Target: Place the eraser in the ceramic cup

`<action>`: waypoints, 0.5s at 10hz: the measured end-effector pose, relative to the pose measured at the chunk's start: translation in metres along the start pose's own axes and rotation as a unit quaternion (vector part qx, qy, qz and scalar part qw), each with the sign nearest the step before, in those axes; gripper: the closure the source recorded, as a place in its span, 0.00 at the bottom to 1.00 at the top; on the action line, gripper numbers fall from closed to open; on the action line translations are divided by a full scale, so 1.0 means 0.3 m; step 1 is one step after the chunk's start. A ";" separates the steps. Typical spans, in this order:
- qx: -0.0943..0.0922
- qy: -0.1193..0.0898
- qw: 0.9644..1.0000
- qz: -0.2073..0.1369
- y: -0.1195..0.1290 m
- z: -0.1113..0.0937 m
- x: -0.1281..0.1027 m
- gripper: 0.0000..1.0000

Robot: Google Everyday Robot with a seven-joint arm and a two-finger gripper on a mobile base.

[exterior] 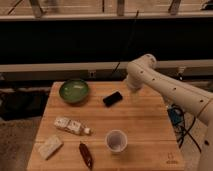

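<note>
The eraser (pixel 113 98), a small flat black block, lies on the wooden table (pixel 147 127) right of the green bowl. The ceramic cup (pixel 116 141), white and upright, stands near the table's front edge, well below the eraser. My white arm reaches in from the right and bends down over the table's back right part. Its gripper (pixel 134 94) hangs at the arm's lower end, just right of the eraser and apart from it, open and holding nothing. The arm hides most of the gripper.
A green bowl (pixel 74 91) sits at the back left. A small white bottle (pixel 70 125) lies left of the cup, with a pale beige sponge block (pixel 50 146) at the front left corner and a dark red pepper-like thing (pixel 86 155) beside it. Cables hang off the table's right side.
</note>
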 end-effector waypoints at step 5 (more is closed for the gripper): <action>-0.004 -0.019 0.999 -0.030 -0.046 0.091 -0.037 0.20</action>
